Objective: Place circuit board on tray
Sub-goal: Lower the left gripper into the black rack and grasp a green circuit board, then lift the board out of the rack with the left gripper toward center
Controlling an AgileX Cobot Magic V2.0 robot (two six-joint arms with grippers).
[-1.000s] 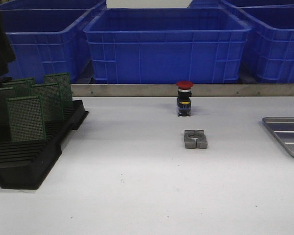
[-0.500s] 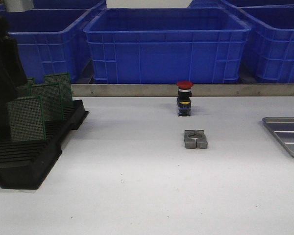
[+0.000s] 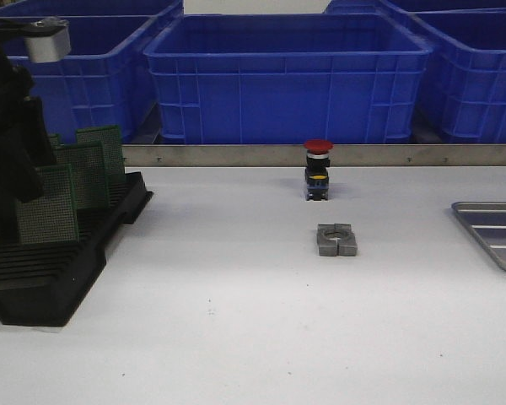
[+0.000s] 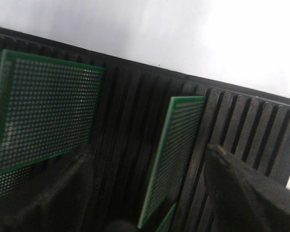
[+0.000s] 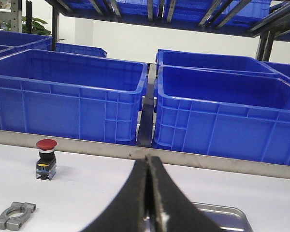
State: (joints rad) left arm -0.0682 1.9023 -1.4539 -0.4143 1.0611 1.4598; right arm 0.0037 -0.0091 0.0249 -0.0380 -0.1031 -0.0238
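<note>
Change: since a second ago the left arm point(image 3: 13, 126) has come down at the far left of the front view and now stands over the rack, hiding some of the boards; nothing else on the worktop has shifted.
Left claw: in the left wrist view its two dark fingers point(image 4: 246, 193) stand wide apart, released, one on either side of a green circuit board point(image 4: 171, 154) that sits upright in a slot; neither finger touches it.
Circuit boards: several green perforated boards point(image 3: 46, 202) stand upright in the black slotted rack point(image 3: 59, 270) at the left of the worktop point(image 3: 236, 321); a larger-looking board point(image 4: 43, 111) shows beside the framed one in the left wrist view.
Right claw: in the right wrist view its fingers point(image 5: 148, 203) are pressed together, clenched on nothing.
Tray: the silver metal tray point(image 3: 493, 232) lies at the right edge of the worktop, well apart from the rack, with no board on the part that shows; its corner point(image 5: 222, 217) shows just behind the right claw.
Push button: a red-capped button switch point(image 3: 318, 169) stands near the metal rail at the back.
Clamp: a small grey metal clamp point(image 3: 336, 240) lies just in front of the button.
Crates: deep blue plastic crates point(image 3: 287, 76) line the back.
</note>
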